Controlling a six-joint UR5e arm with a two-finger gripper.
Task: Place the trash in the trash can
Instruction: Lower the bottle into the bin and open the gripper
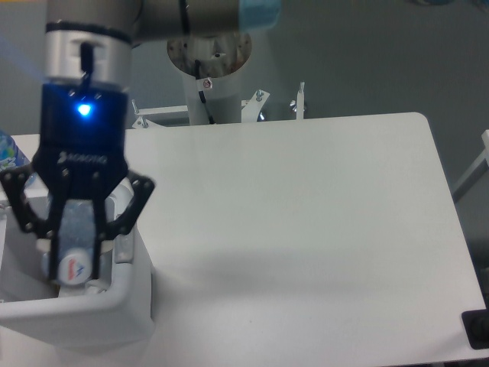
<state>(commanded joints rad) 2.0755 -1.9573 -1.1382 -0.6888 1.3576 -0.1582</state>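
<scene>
My gripper hangs over the open top of the white trash can at the lower left. It is shut on the trash, a crushed clear bluish bottle that hangs upright between the fingers, its end with a red-and-blue mark facing the camera. The gripper and arm hide most of the can's inside.
A blue-labelled water bottle stands at the far left edge, behind the can. The arm's base column rises behind the table's back edge. A small black object sits off the table's lower right corner.
</scene>
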